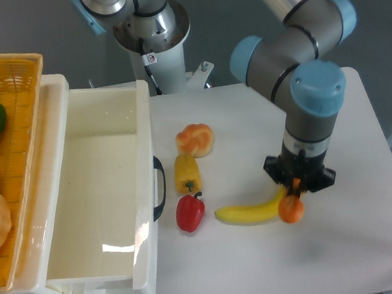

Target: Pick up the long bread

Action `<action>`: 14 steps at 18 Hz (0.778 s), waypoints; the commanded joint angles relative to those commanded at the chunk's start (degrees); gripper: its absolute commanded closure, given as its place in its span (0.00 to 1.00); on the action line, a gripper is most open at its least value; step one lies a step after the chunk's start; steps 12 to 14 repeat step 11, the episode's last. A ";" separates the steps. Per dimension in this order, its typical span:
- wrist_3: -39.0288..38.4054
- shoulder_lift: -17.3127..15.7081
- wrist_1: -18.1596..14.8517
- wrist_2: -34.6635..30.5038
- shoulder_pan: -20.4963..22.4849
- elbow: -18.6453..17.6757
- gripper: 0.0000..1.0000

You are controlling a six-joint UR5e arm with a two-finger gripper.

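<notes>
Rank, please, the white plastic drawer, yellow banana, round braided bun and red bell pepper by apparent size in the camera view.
1. White plastic drawer, far largest.
2. Yellow banana.
3. Round braided bun and red bell pepper: too alike to rank.
</notes>
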State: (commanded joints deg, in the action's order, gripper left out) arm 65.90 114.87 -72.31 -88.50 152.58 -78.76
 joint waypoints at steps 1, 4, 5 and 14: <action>1.15 -0.26 -1.76 -0.26 0.09 0.70 0.89; 2.65 -0.70 -3.88 -2.64 0.44 1.15 0.89; 2.65 -0.79 -4.50 -2.81 0.44 1.15 0.89; 2.74 -0.70 -4.68 -4.13 0.26 0.89 0.89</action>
